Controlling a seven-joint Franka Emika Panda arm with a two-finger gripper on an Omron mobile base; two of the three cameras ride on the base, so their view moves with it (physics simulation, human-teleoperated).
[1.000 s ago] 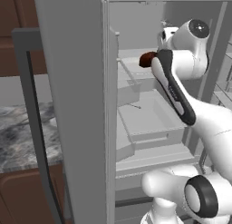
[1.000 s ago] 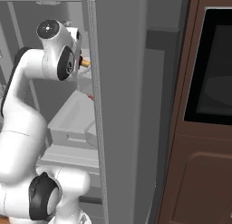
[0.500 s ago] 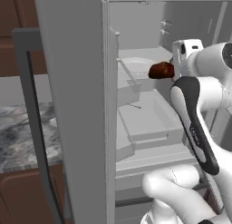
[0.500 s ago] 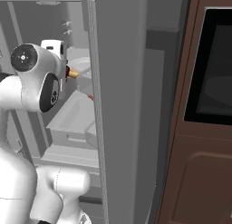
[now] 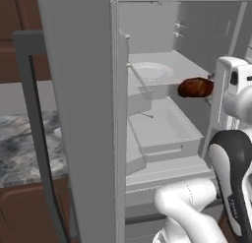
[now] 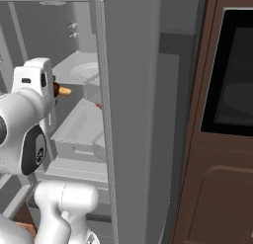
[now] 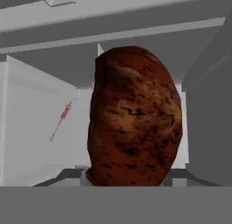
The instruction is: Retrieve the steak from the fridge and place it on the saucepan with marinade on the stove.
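The steak [image 5: 195, 87], a dark reddish-brown lump, hangs in the air in front of the open fridge [image 5: 78, 114], just off the edge of its upper shelf [image 5: 170, 72]. My gripper [image 5: 210, 88] is shut on the steak from the right. In the hand view the steak [image 7: 136, 119] covers my fingertips, with the fridge shelves behind it. From the right base view a tan edge of the steak [image 6: 64, 91] pokes out past my white hand [image 6: 34, 82]. The saucepan, marinade and stove are out of view.
The open fridge door with its long dark handle [image 5: 39, 138] stands at the left, and the other door panel [image 6: 133, 114] stands close on my right. A drawer bin [image 5: 162, 126] holds a small red probe [image 7: 61, 120]. A dark wall oven [image 6: 232, 90] lies further right, a marble counter [image 5: 19, 148] at the left.
The hand has drawn back out of the fridge with the steak, which moved right and lower, off the upper shelf. The arm has folded closer to the base.
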